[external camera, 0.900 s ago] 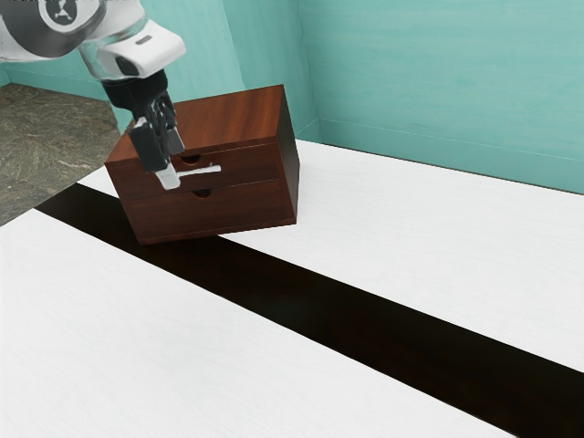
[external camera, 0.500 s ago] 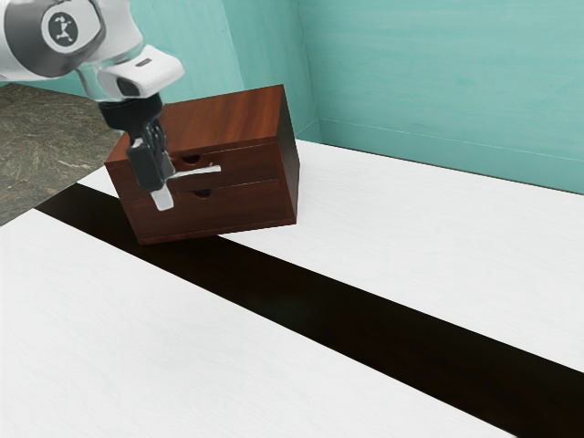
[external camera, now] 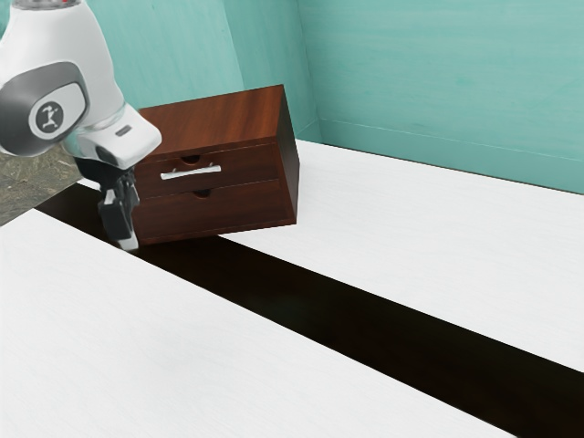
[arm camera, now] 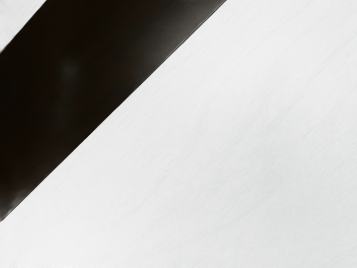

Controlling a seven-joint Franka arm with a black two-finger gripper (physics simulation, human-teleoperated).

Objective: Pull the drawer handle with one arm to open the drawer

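While the tool (external camera: 125, 237) flanks the cabinet (external camera: 239, 123), wrist view shows table (arm camera: 251, 167).

walls (external camera: 438, 73) teal | table (external camera: 411, 228) white, black stripe (external camera: 365, 328) | floor (external camera: 36, 155) grey stone
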